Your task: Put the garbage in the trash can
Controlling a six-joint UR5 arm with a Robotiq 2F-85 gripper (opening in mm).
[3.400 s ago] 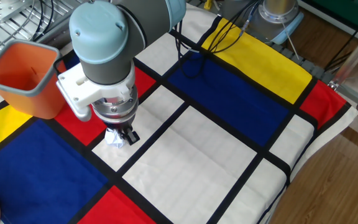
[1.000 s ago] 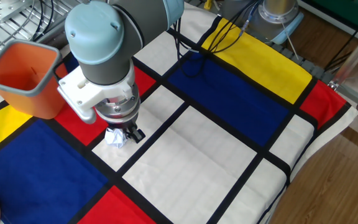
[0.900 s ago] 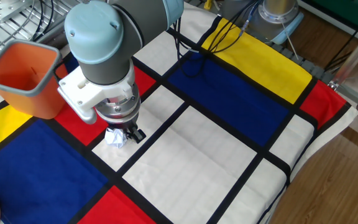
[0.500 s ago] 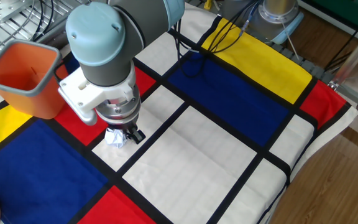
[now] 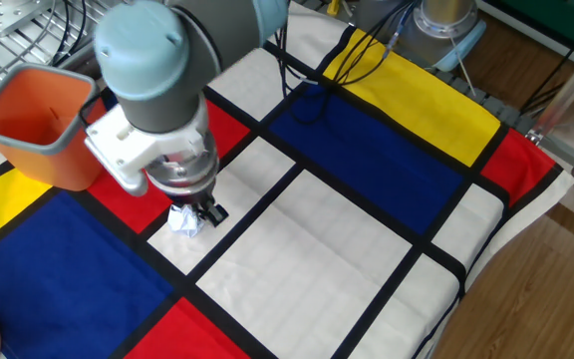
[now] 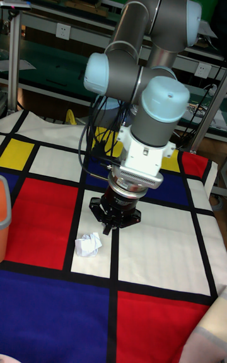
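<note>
We note the garbage (image 6: 87, 244) lies free on a white panel of the cloth-covered table (image 5: 297, 249), near its left edge, just beside the gripper (image 6: 113, 219), which hangs slightly above with nothing in it; whether its jaws are parted we cannot tell. We judge the grasp needs recentring over the ball before descending. The trash can (image 5: 38, 120) stands at the far-left corner, well apart. Cables (image 5: 312, 70) trail near the far edge, clear of the path.

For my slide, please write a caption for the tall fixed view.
UR5 pincer hovers beside the crumpled paper ball on a colour-block cloth.
</note>
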